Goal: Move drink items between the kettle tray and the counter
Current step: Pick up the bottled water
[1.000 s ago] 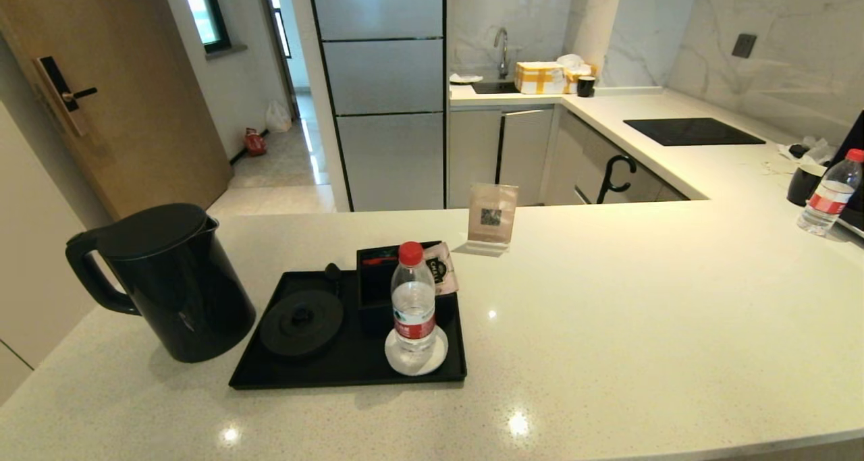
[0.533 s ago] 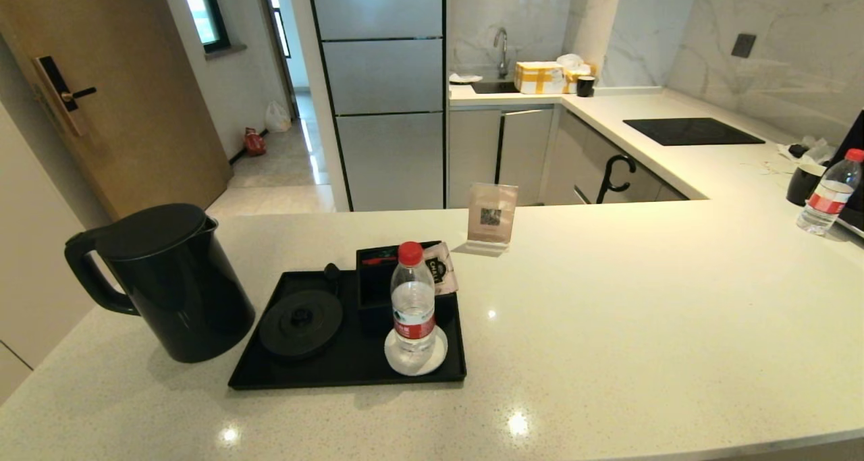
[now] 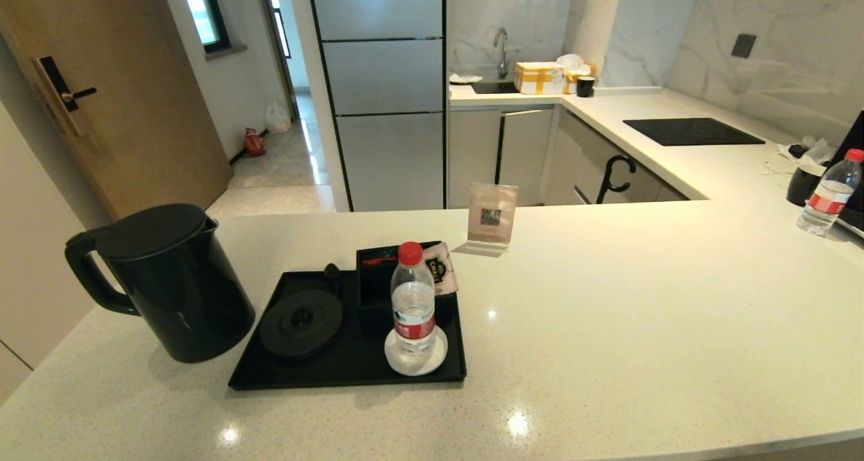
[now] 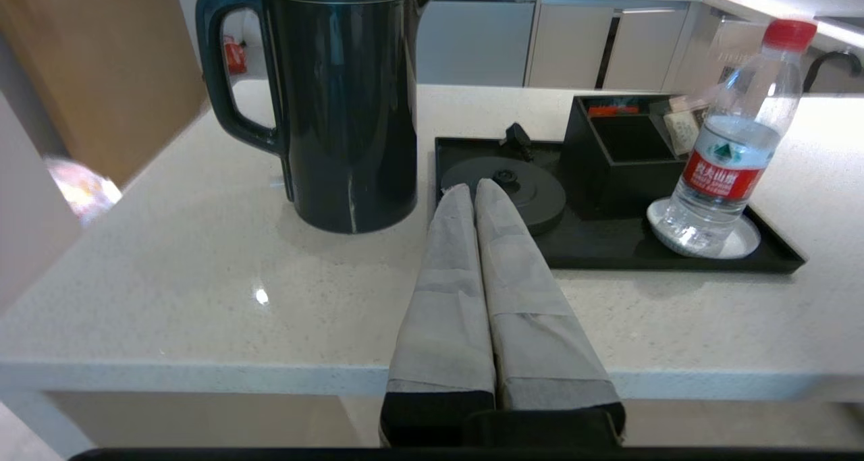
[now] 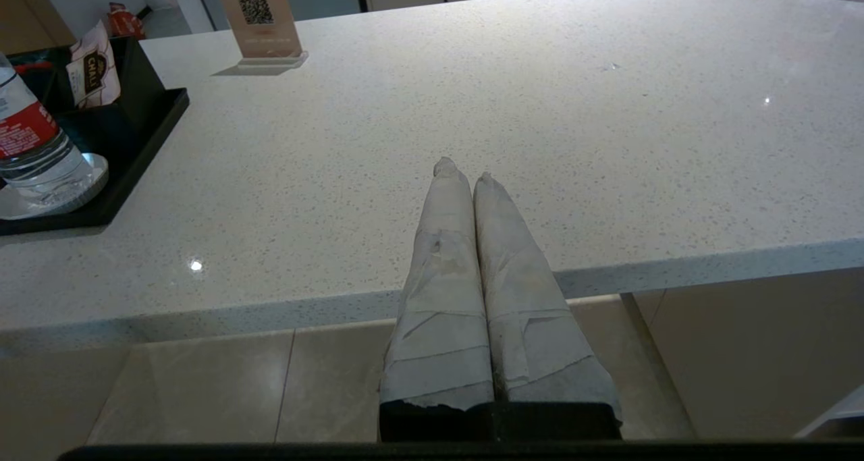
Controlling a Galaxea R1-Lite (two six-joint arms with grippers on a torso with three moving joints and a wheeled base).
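The tall black kettle (image 3: 165, 279) (image 4: 337, 96) stands on the counter (image 3: 607, 312) just left of the kettle tray (image 3: 351, 363) (image 4: 607, 252). On the tray, the round kettle base (image 3: 302, 322) (image 4: 533, 191) is bare, and the red-capped water bottle (image 3: 413, 299) (image 4: 732, 137) (image 5: 30, 150) stands upright on the white coaster (image 3: 432, 360). Neither arm shows in the head view. My left gripper (image 4: 472, 190) is shut and empty, held off the counter's near edge and pointing toward the kettle base. My right gripper (image 5: 464, 171) is shut and empty too, at the near edge right of the tray.
A black compartment box (image 3: 374, 285) with a pale sachet (image 3: 440, 268) sits at the tray's back. Behind it stands a QR-code card (image 3: 491, 219). A second bottle (image 3: 829, 192) and a black mug (image 3: 803, 183) are far right, beyond them a black cooktop (image 3: 692, 131).
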